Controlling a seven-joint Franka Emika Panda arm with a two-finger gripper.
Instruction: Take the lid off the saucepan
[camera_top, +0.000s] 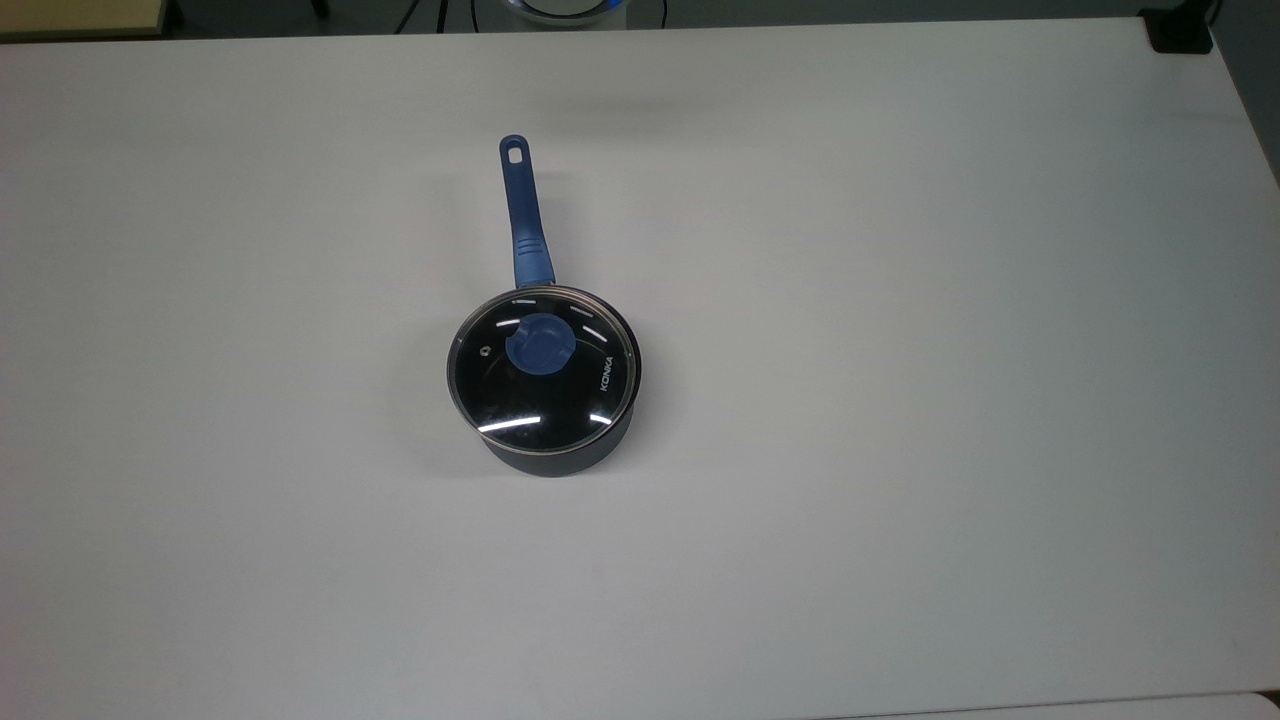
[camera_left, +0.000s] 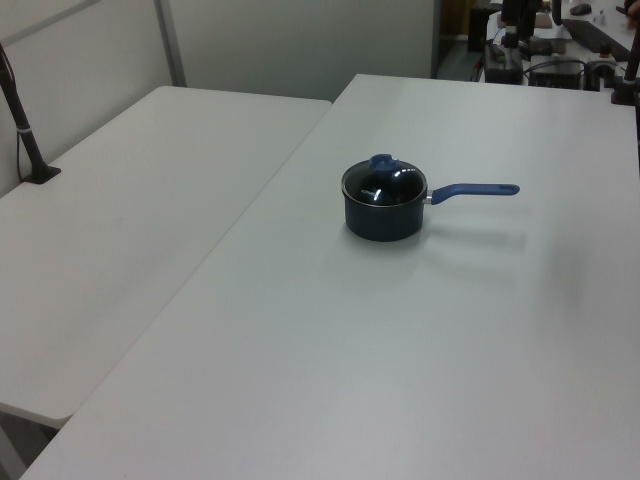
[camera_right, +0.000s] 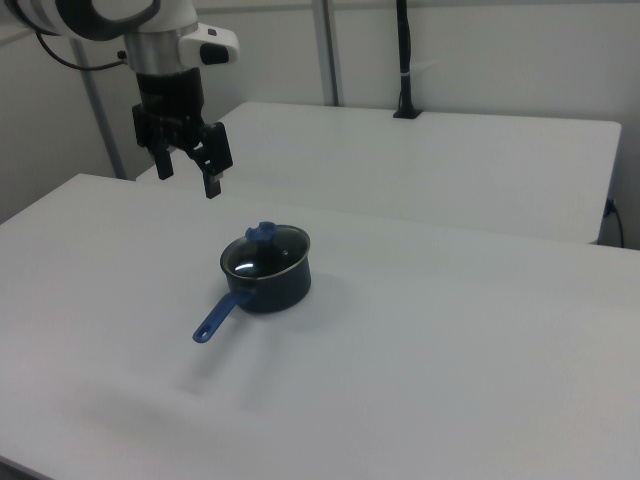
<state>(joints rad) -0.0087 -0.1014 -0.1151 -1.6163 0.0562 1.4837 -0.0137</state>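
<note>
The dark saucepan (camera_top: 560, 450) (camera_left: 380, 220) (camera_right: 275, 288) stands near the middle of the white table, its long blue handle (camera_top: 524, 205) (camera_left: 475, 190) (camera_right: 216, 319) pointing toward the top view's upper edge. The glass lid (camera_top: 560, 385) (camera_left: 385, 183) (camera_right: 266, 251) with its blue knob (camera_top: 540, 344) (camera_left: 381, 161) (camera_right: 263, 231) rests on the pan. In the right view my gripper (camera_right: 188, 175) hangs open, high above the table and up-left of the pan, holding nothing.
The white table (camera_top: 900, 400) is broad and bare around the pan. A second white table (camera_left: 130, 200) (camera_right: 450, 150) adjoins it. A black post (camera_right: 403, 60) (camera_left: 22, 125) stands on that second table. A black object (camera_top: 1180, 30) sits at the top view's upper right corner.
</note>
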